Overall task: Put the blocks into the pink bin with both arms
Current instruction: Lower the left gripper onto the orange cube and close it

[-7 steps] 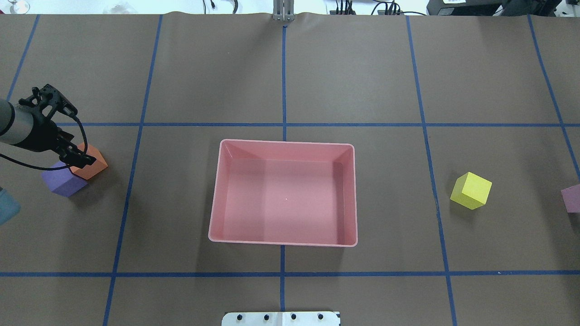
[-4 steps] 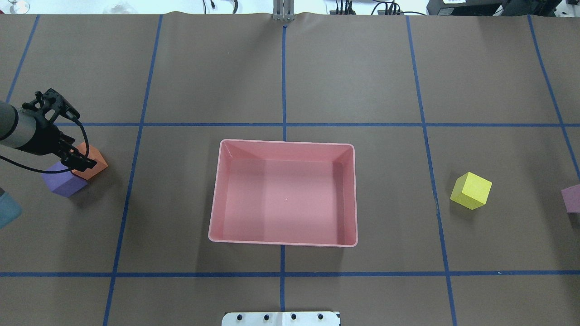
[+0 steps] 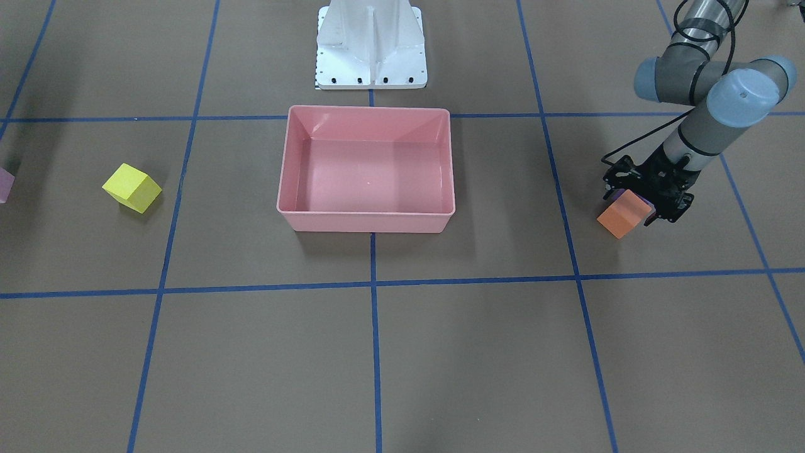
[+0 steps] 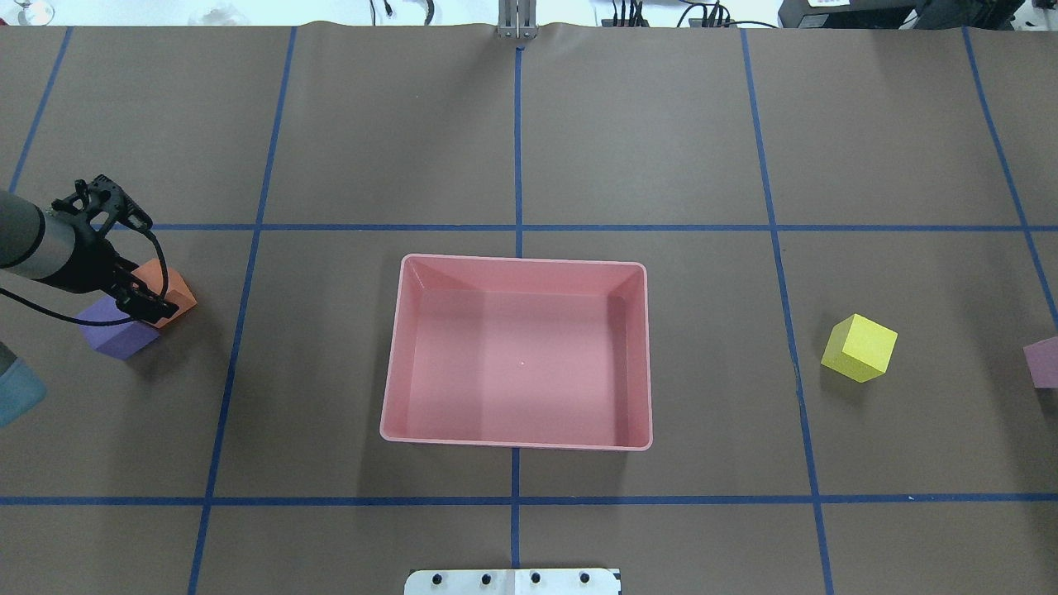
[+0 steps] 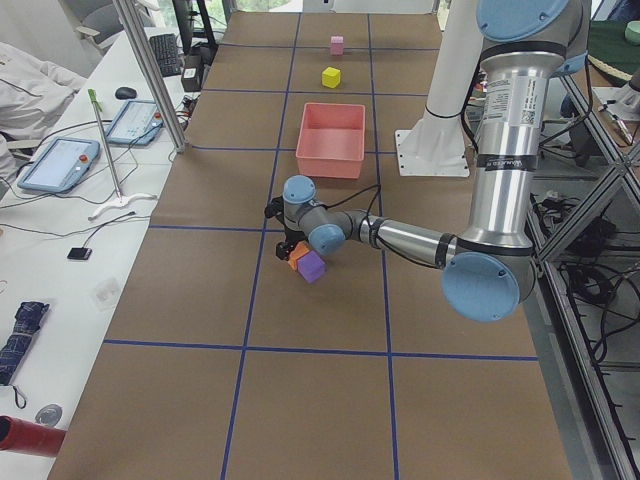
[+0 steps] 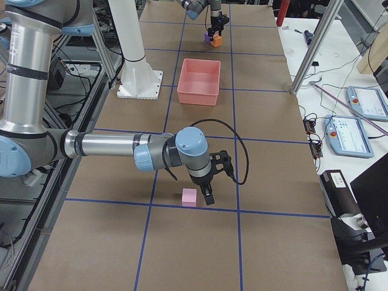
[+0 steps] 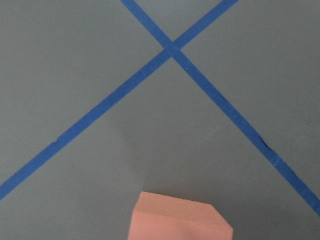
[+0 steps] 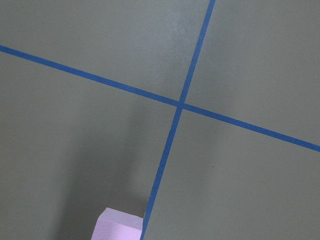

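Observation:
The pink bin (image 4: 393, 355) stands mid-table, with nothing in it. The orange block (image 4: 172, 289) touches the purple block (image 4: 111, 332) at the far left. My left gripper (image 4: 149, 299) is low over the orange block (image 3: 621, 215), with its jaws open astride it. The yellow block (image 4: 860, 347) lies right of the bin. The light pink block (image 4: 1043, 361) sits at the right edge. My right gripper (image 6: 209, 195) shows only in the exterior right view, just beside the light pink block (image 6: 190, 196); it is open.
The white pedestal (image 3: 371, 44) stands behind the bin on the robot's side. Blue tape lines cross the brown table cover. Operator tables with tablets run along the far side (image 6: 351, 130).
My left gripper has sunk lower and drawn slightly back over the orange block. The blocks and the bin have not moved.

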